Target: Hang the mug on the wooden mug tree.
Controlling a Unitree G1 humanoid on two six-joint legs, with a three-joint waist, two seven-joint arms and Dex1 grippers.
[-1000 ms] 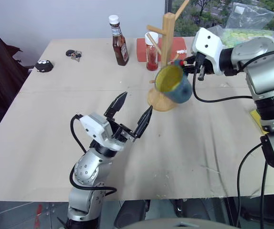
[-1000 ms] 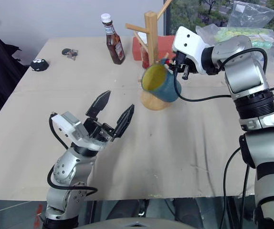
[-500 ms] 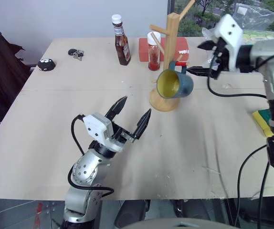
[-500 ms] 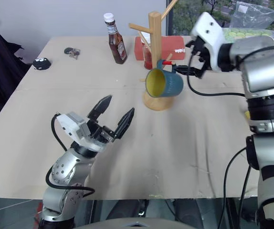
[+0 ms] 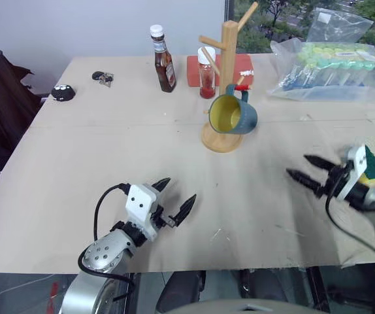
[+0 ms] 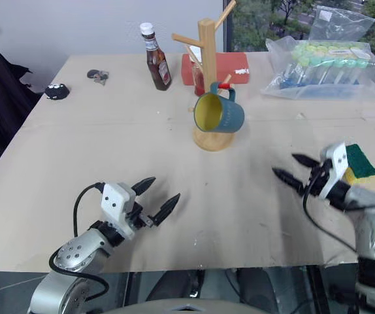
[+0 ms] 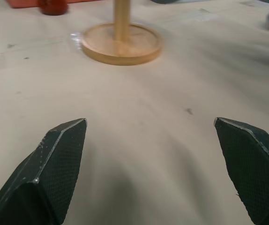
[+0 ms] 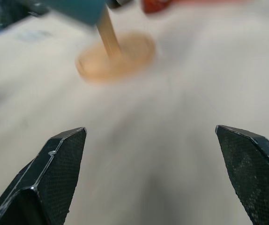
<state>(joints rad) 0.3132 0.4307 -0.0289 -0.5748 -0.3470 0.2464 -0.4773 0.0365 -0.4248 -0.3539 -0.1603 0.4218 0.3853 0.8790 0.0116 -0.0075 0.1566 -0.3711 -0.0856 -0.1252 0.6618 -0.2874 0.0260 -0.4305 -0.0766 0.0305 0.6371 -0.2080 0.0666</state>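
Now the mug (image 5: 233,115) hangs by its handle on a lower peg of the wooden mug tree (image 5: 228,78). Both grippers have dropped low over the worktop (image 5: 76,131), well apart from the tree, the right gripper (image 5: 304,168) and left gripper (image 5: 174,198) wide and empty, so the hanging looks done.

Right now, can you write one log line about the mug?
mug: hanging on wooden mug tree | left gripper: open, empty | right gripper: open, empty | step: hung
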